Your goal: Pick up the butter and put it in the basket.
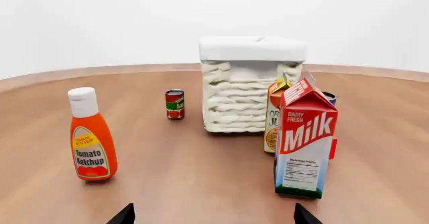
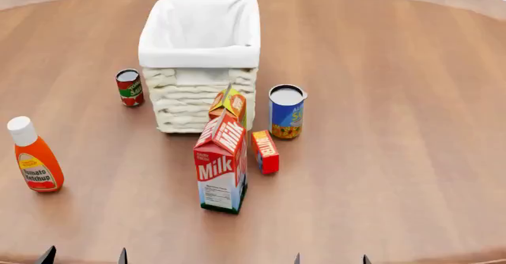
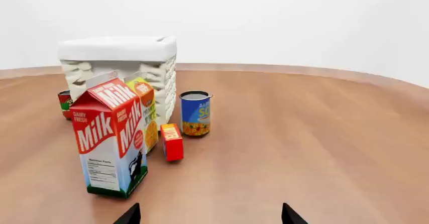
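Note:
The butter [image 2: 265,151] is a small red box with an orange-yellow end, lying on the wooden table just right of the milk carton [image 2: 221,164]. It also shows in the right wrist view [image 3: 172,141]; in the left wrist view only a red sliver [image 1: 333,147] shows behind the milk. The cream wicker basket [image 2: 199,95] with white liner stands behind, also in the wrist views [image 1: 249,91] [image 3: 120,58]. My left gripper [image 2: 83,257] and right gripper [image 2: 330,259] are open and empty at the near table edge, well short of the butter.
An orange juice carton [image 2: 229,105] stands between milk and basket. A blue can [image 2: 286,111] stands right of it, a small red can [image 2: 130,87] left of the basket. A ketchup bottle [image 2: 33,155] stands at the left. The table edge curves at the back.

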